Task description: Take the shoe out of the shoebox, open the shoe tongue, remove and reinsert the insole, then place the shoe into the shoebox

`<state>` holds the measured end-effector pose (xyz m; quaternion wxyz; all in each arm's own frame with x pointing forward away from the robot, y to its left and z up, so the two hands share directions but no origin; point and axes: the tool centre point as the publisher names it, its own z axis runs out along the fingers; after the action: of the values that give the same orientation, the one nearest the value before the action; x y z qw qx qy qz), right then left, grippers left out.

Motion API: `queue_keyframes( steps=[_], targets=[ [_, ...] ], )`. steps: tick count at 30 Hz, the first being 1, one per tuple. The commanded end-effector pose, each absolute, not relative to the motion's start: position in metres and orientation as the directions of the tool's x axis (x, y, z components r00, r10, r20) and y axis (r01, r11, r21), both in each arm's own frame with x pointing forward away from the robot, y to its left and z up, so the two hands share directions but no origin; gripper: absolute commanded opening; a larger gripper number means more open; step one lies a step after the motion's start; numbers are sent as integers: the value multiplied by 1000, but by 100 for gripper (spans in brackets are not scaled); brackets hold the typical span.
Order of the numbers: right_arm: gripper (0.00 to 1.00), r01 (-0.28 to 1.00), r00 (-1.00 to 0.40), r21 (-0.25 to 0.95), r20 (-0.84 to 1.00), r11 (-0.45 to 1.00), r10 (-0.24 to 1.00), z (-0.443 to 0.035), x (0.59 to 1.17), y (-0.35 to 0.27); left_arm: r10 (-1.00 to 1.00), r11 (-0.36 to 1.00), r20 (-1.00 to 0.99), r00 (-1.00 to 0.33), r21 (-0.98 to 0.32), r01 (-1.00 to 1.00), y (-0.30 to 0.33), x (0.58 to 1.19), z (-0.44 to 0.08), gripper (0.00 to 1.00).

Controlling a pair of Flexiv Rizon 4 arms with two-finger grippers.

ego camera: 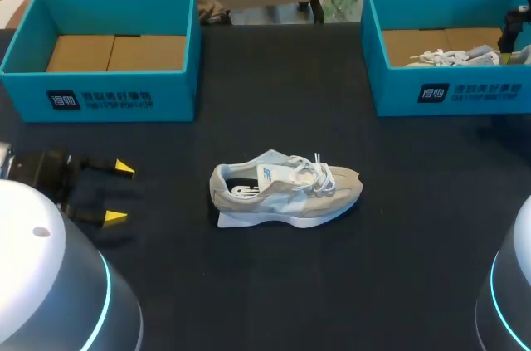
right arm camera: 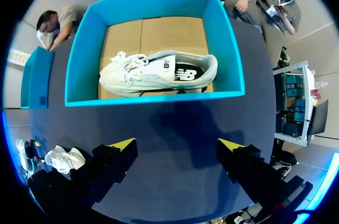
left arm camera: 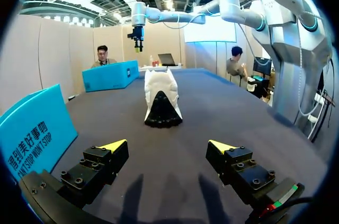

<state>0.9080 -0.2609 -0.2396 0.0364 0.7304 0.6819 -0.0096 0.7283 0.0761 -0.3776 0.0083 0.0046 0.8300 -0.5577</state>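
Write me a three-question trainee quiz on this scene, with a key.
1. True or false: the left tool is shut on the table shoe.
2. What does the left box hold? A) a shoe B) only its cardboard floor C) an insole
3. Fill in: the right tool hangs open above the right box, which holds a ____.
Key: 1 false, it is open and apart from it; 2 B; 3 shoe.
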Motion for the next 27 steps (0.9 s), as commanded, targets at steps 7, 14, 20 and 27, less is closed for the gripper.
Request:
queue_keyframes(
  steps=[7, 14, 20, 27],
  targets=[
    [100, 997, 71, 42, -65, -68, 995, -239, 907, -260, -57, 338, 41, -998, -939, -58, 41, 732, -386, 100],
    [100, 997, 71, 42, -65, -68, 995, -239, 907, -260, -84, 323, 59, -995, -943, -83, 17, 739, -390, 100],
    [100, 997, 71, 42, -65, -68, 995, -239, 907, -260, -86, 329, 66, -994, -940, -91, -2, 739, -391, 100],
    [100, 997, 71, 42, -65, -68, 995, -239, 907, -260, -101, 334, 53, -993, -939, -84, -23, 741, -393, 100]
  ],
)
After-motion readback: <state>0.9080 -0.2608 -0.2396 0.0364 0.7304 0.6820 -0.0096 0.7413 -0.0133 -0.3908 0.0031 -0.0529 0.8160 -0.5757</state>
